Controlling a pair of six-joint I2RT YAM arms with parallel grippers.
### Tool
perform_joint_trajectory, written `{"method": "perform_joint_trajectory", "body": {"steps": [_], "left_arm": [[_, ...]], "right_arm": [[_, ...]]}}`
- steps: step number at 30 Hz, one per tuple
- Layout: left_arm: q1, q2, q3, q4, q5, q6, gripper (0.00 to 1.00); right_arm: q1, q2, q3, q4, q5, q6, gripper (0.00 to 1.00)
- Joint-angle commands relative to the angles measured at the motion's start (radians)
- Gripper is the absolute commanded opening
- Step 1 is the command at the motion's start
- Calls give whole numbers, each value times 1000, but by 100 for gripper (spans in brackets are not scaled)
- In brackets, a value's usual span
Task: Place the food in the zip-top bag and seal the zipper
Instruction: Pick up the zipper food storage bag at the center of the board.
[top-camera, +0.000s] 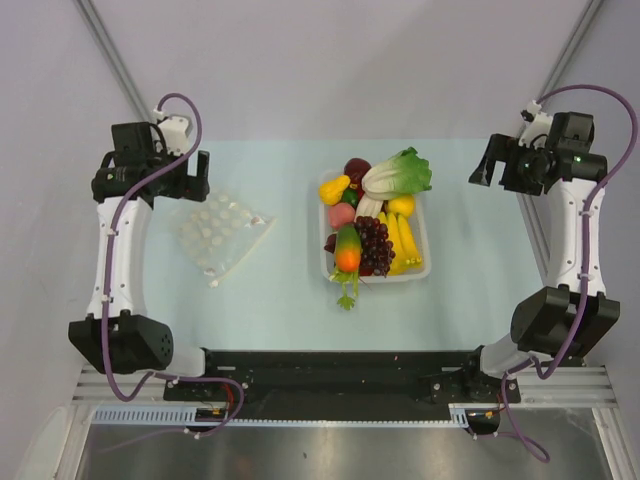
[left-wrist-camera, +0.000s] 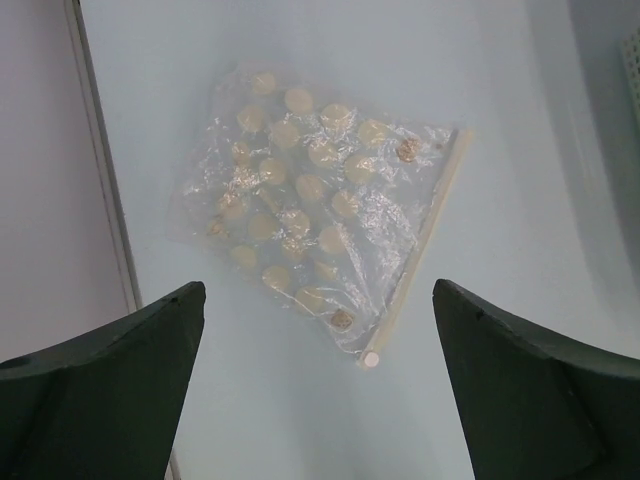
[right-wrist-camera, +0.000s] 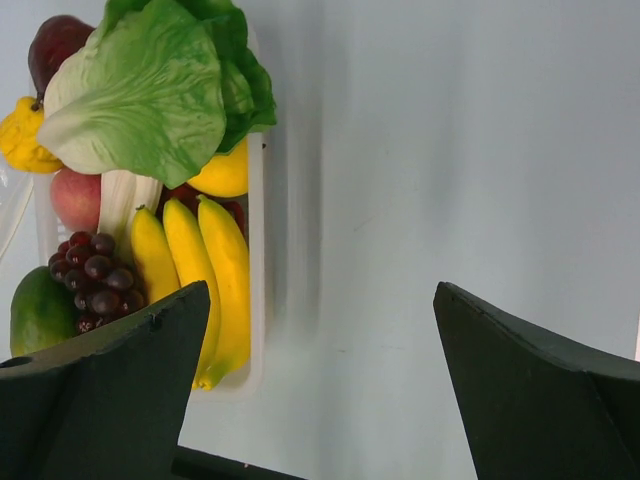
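Top external view: the zip-top bag (top-camera: 222, 235) lies flat on the left half of the table, just beside the left gripper (top-camera: 188, 172), with no food in it. The food sits heaped in a white tray (top-camera: 428, 240) at the table's middle, the lettuce (top-camera: 398, 172) overhanging the tray's far right corner, with the bananas (top-camera: 403, 245) and grapes (top-camera: 373, 243) below it. Both pincers gape fully and hold nothing; the right gripper (top-camera: 487, 165) hangs near the table's right edge, well apart from the tray.

Loading has not begun, so I judge the step in hand to be getting the bag's mouth open. The zipper (left-wrist-camera: 420, 250) runs along the bag's edge that faces the tray; whether it is pressed shut I cannot tell. The film is thin and crumpled, so it will likely slide or fold if pushed. A sound approach is for the left arm to pinch only the upper layer close behind the zipper, not both layers, and lift it gently. The right arm would do well to take a small piece first. The lettuce looks about as big as the bag and may jam the mouth.
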Motion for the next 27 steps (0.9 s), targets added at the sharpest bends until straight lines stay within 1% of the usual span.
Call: {"method": "perform_joint_trajectory", "body": {"steps": [1,3,4,6,7,8,9,10,11,13,15,16,17,18,19,22,27], "left_arm": [[-45,-5,19,24,-76,52,100],[-58,6,24,0,-87,87,100],[-87,5,12,-10,-92,122,100],[-113,-8,-25,-2,-145,146,100],[-183,-30,-88,15,-179,155,100],[-208,-43,-125,36,-256,164,100],[-235,-55,-163,83,-300,170,100],[-290,-64,-232,108,-341,160,100],[-315,-66,-261,148,-427,146,100],[-361,-61,-318,159,-451,129,100],[-374,-64,-363,219,-455,120,100],[-389,-67,-413,243,-457,115,100],[-400,-72,-438,295,-461,117,100],[-435,-71,-493,318,-492,132,100],[-453,-66,-516,337,-509,143,99],[-507,-14,-573,403,-572,160,95],[-515,107,-567,444,-593,140,80]], "right_arm": [[20,-19,13,-5,-49,-23,100],[24,-29,8,-5,-95,-22,100],[34,-32,7,-5,-106,-23,100],[44,-38,2,-4,-129,-25,100],[58,-39,0,-4,-138,-26,100],[64,-39,-4,-5,-145,-25,100],[70,-42,-9,-4,-154,-25,100],[80,-46,-12,-4,-155,-23,100],[93,-48,-16,-1,-154,-22,100],[107,-58,-18,5,-142,-17,100],[121,-61,-18,10,-143,-10,100],[124,-66,-18,13,-145,-2,100],[130,-68,-20,15,-145,1,100],[132,-71,-20,16,-146,3,100],[133,-74,-24,19,-146,3,100],[135,-83,-36,21,-145,3,100],[135,-97,-55,21,-152,0,100]]}}
